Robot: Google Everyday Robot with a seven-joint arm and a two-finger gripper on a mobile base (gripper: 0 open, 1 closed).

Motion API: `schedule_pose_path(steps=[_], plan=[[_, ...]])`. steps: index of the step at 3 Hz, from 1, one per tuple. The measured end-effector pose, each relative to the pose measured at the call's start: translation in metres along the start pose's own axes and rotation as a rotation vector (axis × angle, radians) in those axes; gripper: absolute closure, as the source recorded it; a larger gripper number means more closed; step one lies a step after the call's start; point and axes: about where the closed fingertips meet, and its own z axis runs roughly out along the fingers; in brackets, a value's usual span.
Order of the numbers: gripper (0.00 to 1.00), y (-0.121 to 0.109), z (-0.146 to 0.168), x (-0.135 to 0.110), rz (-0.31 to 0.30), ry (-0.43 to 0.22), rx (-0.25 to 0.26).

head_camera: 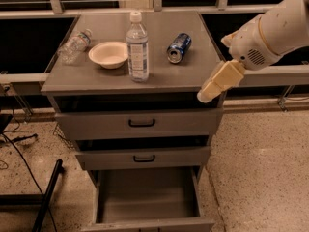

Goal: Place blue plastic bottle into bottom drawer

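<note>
We see the bottle standing upright near the front of the cabinet top, just right of the bowl. The can lies on its side further right, and a small bottle lies at the far left. The bottom drawer is pulled out below the two upper drawers. The gripper hangs by the cabinet's front right corner, well apart from the bottle; it is spread wide open.

view: single, high front, facing down at cabinet | near | gripper right-centre
</note>
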Motion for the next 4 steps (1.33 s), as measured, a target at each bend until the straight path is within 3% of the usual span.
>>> schedule_pose_path(steps=[4], plan=[[0.0,-0.038,0.069,-0.053,0.016,-0.206,0.06]])
